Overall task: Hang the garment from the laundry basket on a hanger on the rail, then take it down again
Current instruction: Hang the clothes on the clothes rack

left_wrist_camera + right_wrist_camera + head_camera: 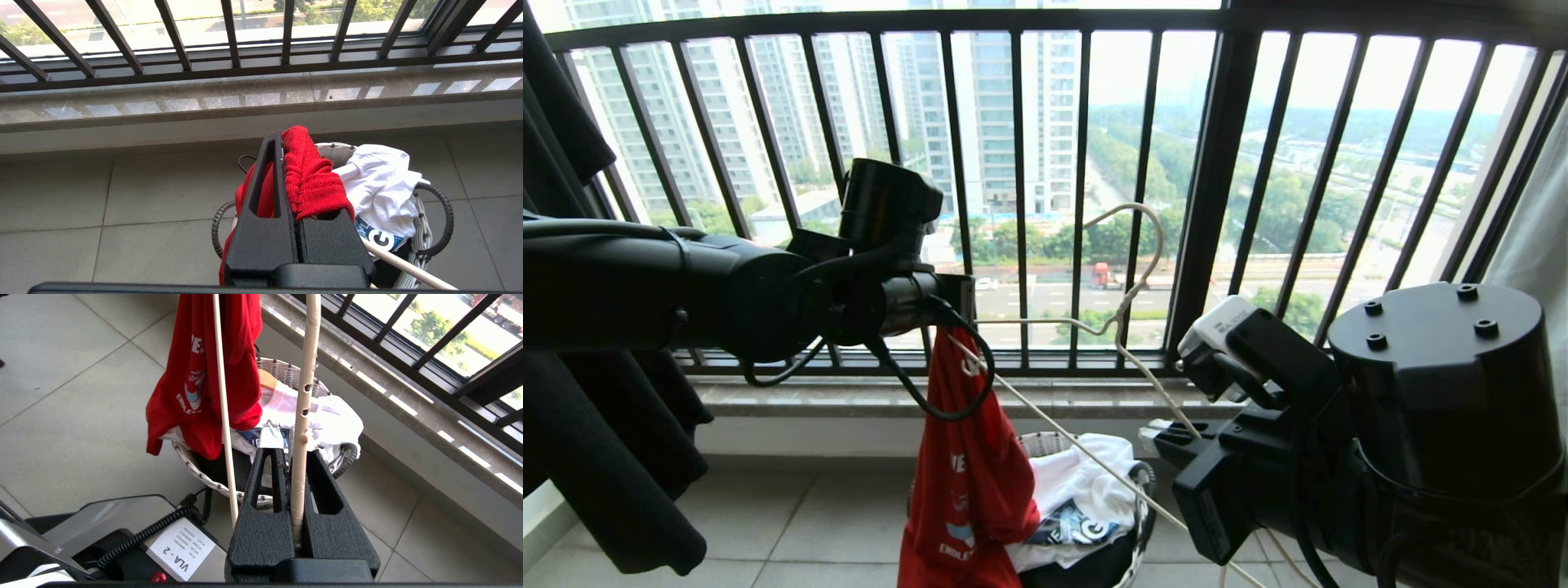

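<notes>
The red garment [968, 490] hangs from my left gripper [953, 320], which is shut on its knitted collar [310, 175]; its hem drapes over the laundry basket [1147, 482]. In the left wrist view the left gripper [286, 141] has red cloth bunched over one finger. My right gripper [1158, 433], low on the right, is shut on one shoulder arm of the cream hanger [1117, 331], whose hook points up towards the window bars. The right wrist view shows that gripper [292, 451] clamping the hanger [304, 396], with the garment [196, 375] beyond and the basket [286, 371] below. The rail is out of view.
A white shirt [1086, 482] with blue print lies in the basket over something black. Black window bars [1021, 204] and a stone sill [849, 392] stand close behind. Dark cloth [596, 449] hangs at the left. My base with a coiled cable [143, 535] sits near the basket.
</notes>
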Available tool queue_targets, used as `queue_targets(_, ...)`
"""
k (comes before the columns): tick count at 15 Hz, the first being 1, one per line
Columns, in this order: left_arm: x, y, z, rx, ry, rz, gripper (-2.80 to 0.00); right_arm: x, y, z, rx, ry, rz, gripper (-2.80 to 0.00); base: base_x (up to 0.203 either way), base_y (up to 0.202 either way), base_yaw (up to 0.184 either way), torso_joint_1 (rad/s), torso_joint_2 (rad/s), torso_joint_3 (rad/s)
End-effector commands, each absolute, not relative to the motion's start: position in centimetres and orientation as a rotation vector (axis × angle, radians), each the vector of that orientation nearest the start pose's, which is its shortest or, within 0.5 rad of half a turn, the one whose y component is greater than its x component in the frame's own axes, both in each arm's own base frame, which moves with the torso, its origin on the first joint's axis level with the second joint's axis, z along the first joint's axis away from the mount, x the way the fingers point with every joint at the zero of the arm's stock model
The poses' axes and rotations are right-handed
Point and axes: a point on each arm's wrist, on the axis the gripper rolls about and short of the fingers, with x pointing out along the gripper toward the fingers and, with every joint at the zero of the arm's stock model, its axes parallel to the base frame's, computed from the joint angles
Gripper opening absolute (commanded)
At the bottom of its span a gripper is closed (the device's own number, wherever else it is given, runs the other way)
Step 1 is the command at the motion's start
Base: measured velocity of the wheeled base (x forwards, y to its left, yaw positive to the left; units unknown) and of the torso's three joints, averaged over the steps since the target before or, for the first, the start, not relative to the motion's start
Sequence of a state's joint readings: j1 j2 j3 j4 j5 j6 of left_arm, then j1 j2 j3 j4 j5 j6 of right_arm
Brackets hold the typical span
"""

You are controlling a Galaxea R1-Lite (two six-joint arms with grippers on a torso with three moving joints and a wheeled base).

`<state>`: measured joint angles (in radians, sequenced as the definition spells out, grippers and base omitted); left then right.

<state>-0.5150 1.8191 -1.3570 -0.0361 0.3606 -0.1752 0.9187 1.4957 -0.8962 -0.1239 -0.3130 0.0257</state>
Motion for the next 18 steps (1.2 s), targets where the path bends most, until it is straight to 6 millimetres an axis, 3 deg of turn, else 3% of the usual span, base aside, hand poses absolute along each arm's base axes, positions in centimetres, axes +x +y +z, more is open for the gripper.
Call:
queue_targets(1, 30.8, -17.2, 24.0, 0.012, 0.394, -0.126, -2.80, 16.0, 19.8, 21.8, -0.247, 0.392, 0.585, -2.80, 0.000, 0.000, 0.000, 0.000, 0.00, 0.000)
queue_targets(6, 30.6, -17.5, 24.1, 0.019, 0.380, -0.101, -2.80, 16.2, 19.7, 21.8, -0.246, 0.392, 0.576, -2.80, 0.000, 0.000, 0.000, 0.000, 0.00, 0.000)
queue_targets(18, 26.4, -19.2, 27.5, -0.047, 0.298, -0.150, -2.80, 18.0, 21.1, 20.7, -0.226, 0.351, 0.515, -2.80, 0.000, 0.000, 0.000, 0.000, 0.00, 0.000)
